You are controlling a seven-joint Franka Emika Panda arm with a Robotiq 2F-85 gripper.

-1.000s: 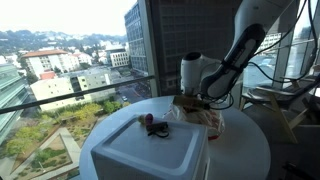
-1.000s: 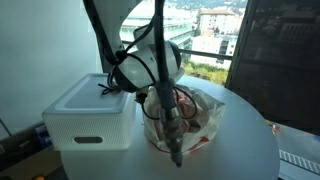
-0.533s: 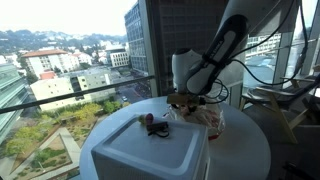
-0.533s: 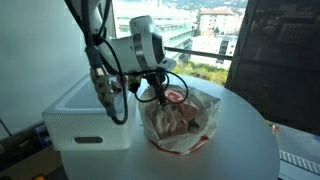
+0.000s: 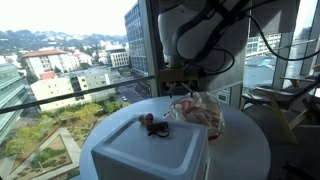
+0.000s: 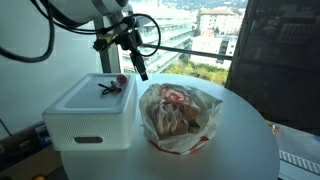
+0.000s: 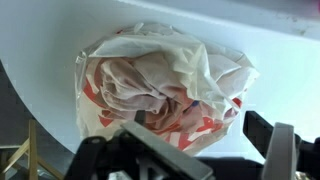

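A tall window gives onto city buildings behind a round white surface (image 5: 250, 150). In an exterior view, the claw (image 5: 186, 88) hangs above a crumpled plastic bag (image 5: 200, 112) with red print, clear of it. The bag lies just beside a white lidded box (image 5: 150, 152), which carries a small dark red thing (image 5: 152, 124).

In an exterior view from another side, the claw (image 6: 139, 68) is above the gap between box (image 6: 88, 112) and bag (image 6: 178, 118).

In the wrist view, the bag (image 7: 165, 85) lies on the surface (image 7: 50, 35) below the claw (image 7: 210, 152), whose jaws are spread wide and hold nothing.
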